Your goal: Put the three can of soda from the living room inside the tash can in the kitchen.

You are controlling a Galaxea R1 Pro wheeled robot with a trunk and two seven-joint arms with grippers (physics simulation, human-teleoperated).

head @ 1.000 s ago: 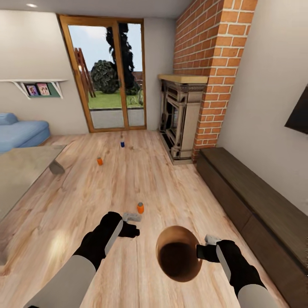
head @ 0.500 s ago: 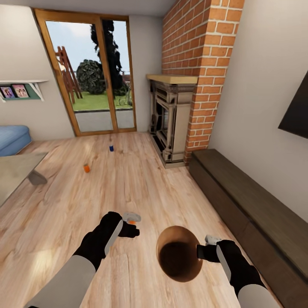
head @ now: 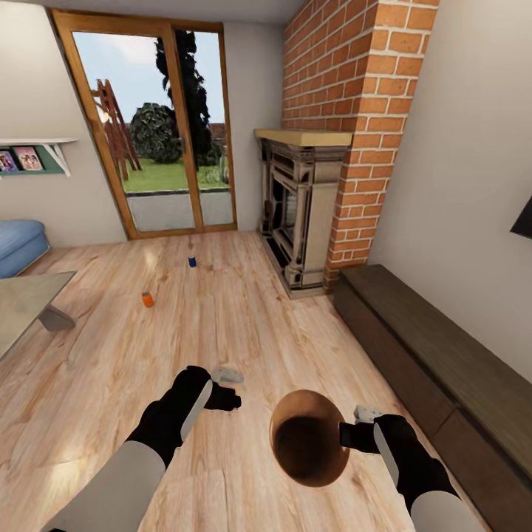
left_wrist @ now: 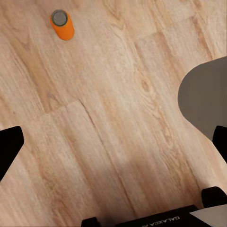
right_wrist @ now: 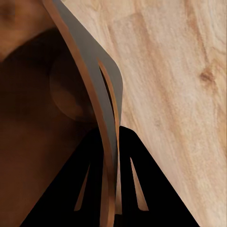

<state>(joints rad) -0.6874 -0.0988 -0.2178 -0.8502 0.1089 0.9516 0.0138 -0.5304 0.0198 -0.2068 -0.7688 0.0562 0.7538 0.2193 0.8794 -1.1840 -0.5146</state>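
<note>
In the head view, my right gripper (head: 347, 433) is shut on the rim of the copper-brown tash can (head: 308, 437), held over the wood floor with its dark inside facing up. The right wrist view shows the black fingers (right_wrist: 135, 184) pinching that rim (right_wrist: 109, 90). My left gripper (head: 230, 388) is open and holds nothing. An orange can of soda (left_wrist: 62, 24) stands on the floor ahead of it in the left wrist view. Farther off stand a second orange can (head: 148, 299) and a dark blue can (head: 192, 261).
A fireplace (head: 299, 214) and brick chimney (head: 347, 111) stand ahead on the right. A long dark low bench (head: 436, 362) runs along the right wall. A grey table (head: 26, 303) and a blue sofa (head: 18, 244) are at the left, with glass doors (head: 159, 125) at the back.
The whole view has shifted as the robot moved forward. The nearest orange can slid under my left gripper in the head view. Both arms keep their pose.
</note>
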